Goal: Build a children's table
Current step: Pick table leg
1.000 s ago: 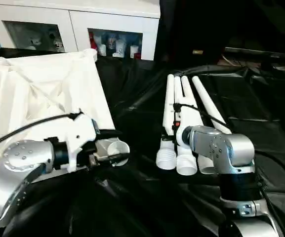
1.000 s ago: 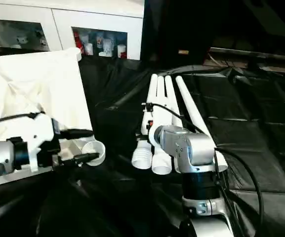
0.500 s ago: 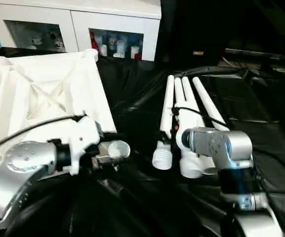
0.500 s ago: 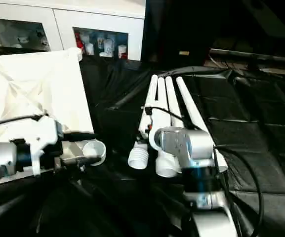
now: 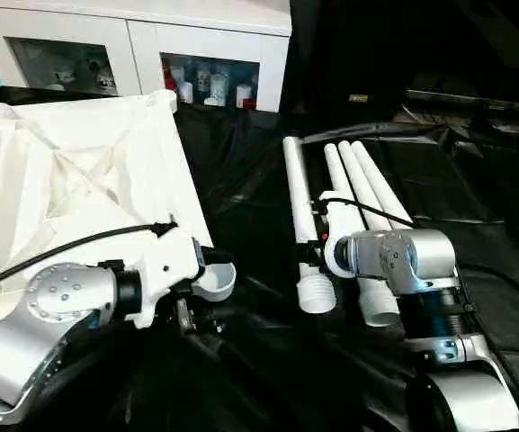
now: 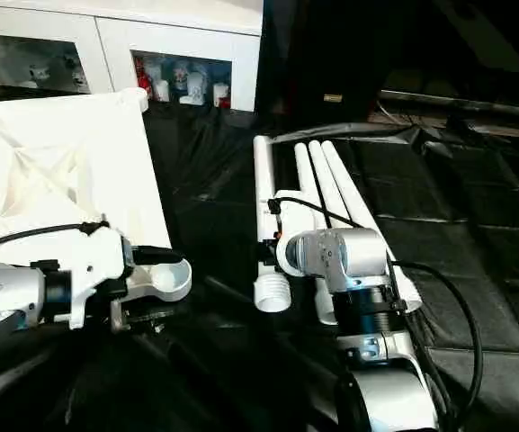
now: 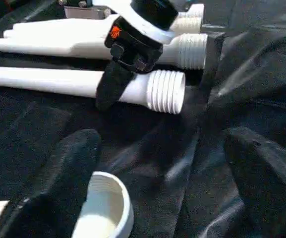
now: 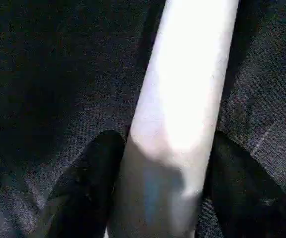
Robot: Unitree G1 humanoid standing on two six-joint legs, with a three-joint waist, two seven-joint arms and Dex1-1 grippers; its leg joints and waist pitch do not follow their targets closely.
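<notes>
At the upper left of the frame the children's table top (image 5: pixel 79 180) lies upside down on the black-draped bench (image 5: pixel 268 378), rimmed underside up. Below it, the left claw (image 7: pixel 157 183) has its fingers wide apart beside a corner socket (image 5: pixel 214 281). Right of centre, the right claw (image 8: pixel 157 178) is clamped on one threaded leg (image 5: pixel 300 225); three more legs (image 5: pixel 362 207) lie alongside.

Lived-in home room doubling as a robot test space, white cabinet (image 5: pixel 133 45) with glass doors standing along the far edge, small figurines and cups (image 5: pixel 207 87) sitting on display inside, black plastic sheeting (image 5: pixel 475 234) covering the work surface
</notes>
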